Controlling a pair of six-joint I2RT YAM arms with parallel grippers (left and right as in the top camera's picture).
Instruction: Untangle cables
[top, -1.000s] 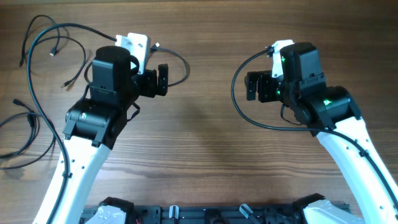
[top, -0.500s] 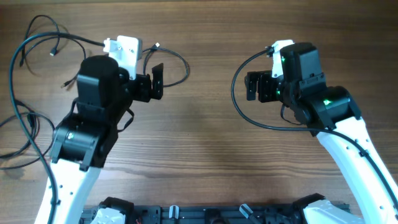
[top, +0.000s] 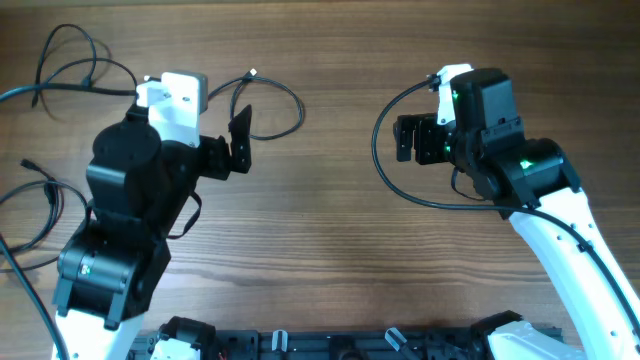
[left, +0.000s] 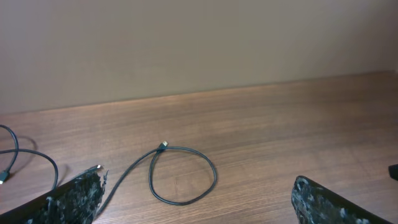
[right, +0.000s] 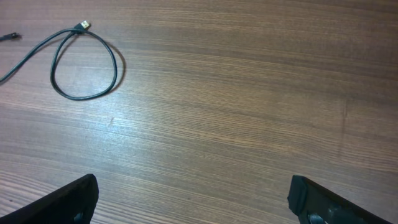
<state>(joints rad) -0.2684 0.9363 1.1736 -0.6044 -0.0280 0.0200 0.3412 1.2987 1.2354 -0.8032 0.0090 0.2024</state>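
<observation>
Black cables (top: 48, 192), position? (N.)

Most lay as loose strands at the table's (top: 330, 230) left edge and far-left corner. One looped cable (left: 180, 203) lay apart from them, near the far edge, left of centre, just beyond the left gripper (top: 241, 140). (R.)

Hands? (N.)

Left gripper was spread wide, nothing in its grasp. Right gripper (top: 402, 138) was likewise spread and empty, over bare wood right of centre, well apart from any cord. (R.)

Risks? (N.)

I judged three. Thin cord lay flat on wood, so the jaws could close above it and miss. Pulling one strand from the left-edge pile could tighten a crossing or drag the rest off the edge. The right arm's thick camera lead (top: 378, 150) looped beside its gripper and could snag. (R.)
</observation>
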